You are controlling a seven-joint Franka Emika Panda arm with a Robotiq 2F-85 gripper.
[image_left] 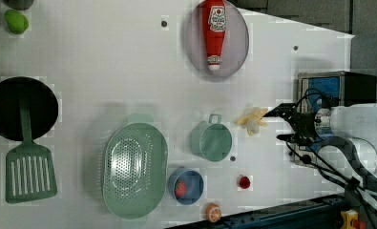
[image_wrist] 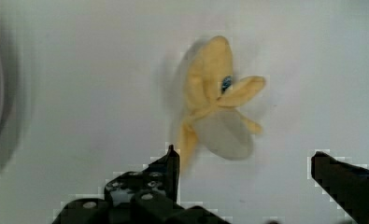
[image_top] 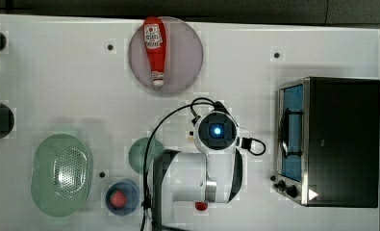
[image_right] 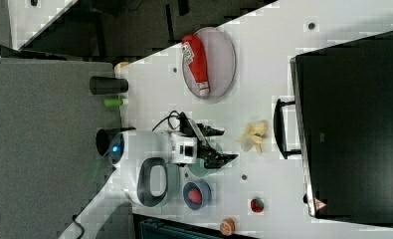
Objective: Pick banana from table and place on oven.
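Fingers (image_wrist: 243,161) apart — above banana (image_wrist: 215,107).

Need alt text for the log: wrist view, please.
A partly peeled banana lies on the white table, just ahead of the open gripper; its two black fingertips sit spread apart, touching nothing.
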